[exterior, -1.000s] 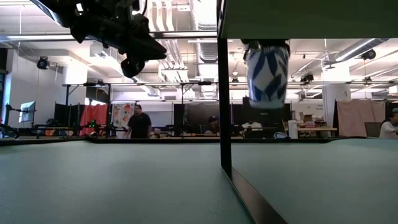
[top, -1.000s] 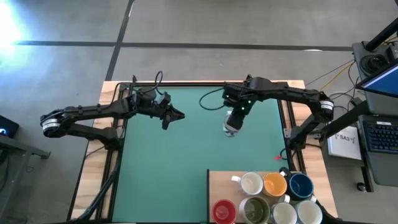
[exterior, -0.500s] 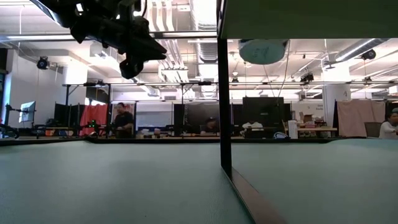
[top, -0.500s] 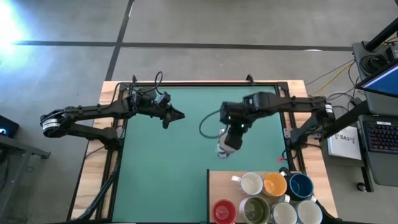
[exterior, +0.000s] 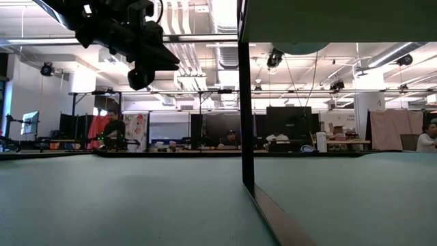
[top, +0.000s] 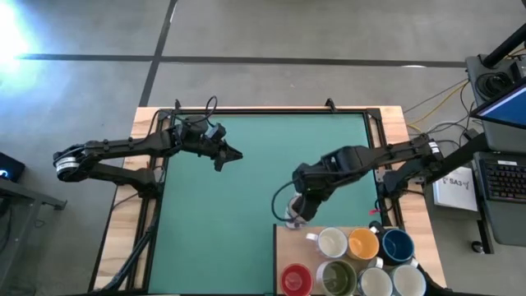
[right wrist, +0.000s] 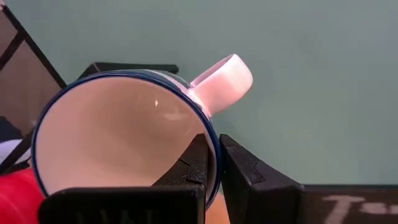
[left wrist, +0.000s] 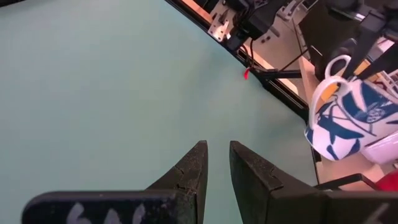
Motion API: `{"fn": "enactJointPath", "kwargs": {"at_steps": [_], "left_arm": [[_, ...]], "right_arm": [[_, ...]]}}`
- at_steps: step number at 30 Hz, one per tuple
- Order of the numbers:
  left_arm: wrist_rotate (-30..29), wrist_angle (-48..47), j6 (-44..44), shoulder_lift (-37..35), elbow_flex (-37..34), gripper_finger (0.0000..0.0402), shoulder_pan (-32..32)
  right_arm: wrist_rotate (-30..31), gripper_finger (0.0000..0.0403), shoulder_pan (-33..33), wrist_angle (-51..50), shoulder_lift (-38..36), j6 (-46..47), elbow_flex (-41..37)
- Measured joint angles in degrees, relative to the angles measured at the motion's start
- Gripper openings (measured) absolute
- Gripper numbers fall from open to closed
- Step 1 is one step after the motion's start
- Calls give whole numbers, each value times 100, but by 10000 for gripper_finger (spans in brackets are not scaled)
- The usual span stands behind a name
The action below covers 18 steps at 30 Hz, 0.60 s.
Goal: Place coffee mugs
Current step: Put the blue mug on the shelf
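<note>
My right gripper (top: 299, 205) is shut on a white mug with a blue pattern (top: 292, 215), above the mat beside the far-left corner of a wooden board (top: 284, 240). The left wrist view shows this mug (left wrist: 348, 118) in the air. In the low view only its base (exterior: 298, 48) shows. On the board stand a white mug (top: 332, 243), an orange (top: 362, 242), a dark blue (top: 398, 245), a red (top: 295, 279), an olive-inside one (top: 338, 277) and two more white. My left gripper (top: 237, 153) waits over the mat's far left, fingers a narrow gap apart. My right gripper (right wrist: 212, 140) holds the mug by its rim (right wrist: 210, 124), just beside the handle (right wrist: 224, 81). One finger (right wrist: 189, 165) is inside the cup and the other (right wrist: 245, 171) outside. The fingers come from above, pointing down. The mug hangs below them, lifted clear of mat and board.
The wooden board stands raised at the table's near right; its dark edge (exterior: 242, 102) cuts across the low view. Bare green mat (top: 222, 214) lies between the arms and toward the near left. People move in the room beyond the table.
My right gripper has carried the mug from the far middle of the mat toward the near edge and slightly left, up to the board's far-left corner. In the low view the mug has climbed until only its base shows. The left arm has kept still.
</note>
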Motion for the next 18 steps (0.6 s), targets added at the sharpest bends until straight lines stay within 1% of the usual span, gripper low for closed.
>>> {"fn": "enactJointPath", "kwargs": {"at_steps": [6, 18], "left_arm": [[46, 17, 42, -67, -1, 49, 0], [68, 32, 42, -199, -2, 49, 0]], "right_arm": [[198, 13, 220, 111, 73, 373, 22], [255, 13, 365, 286, 84, 495, 11]]}}
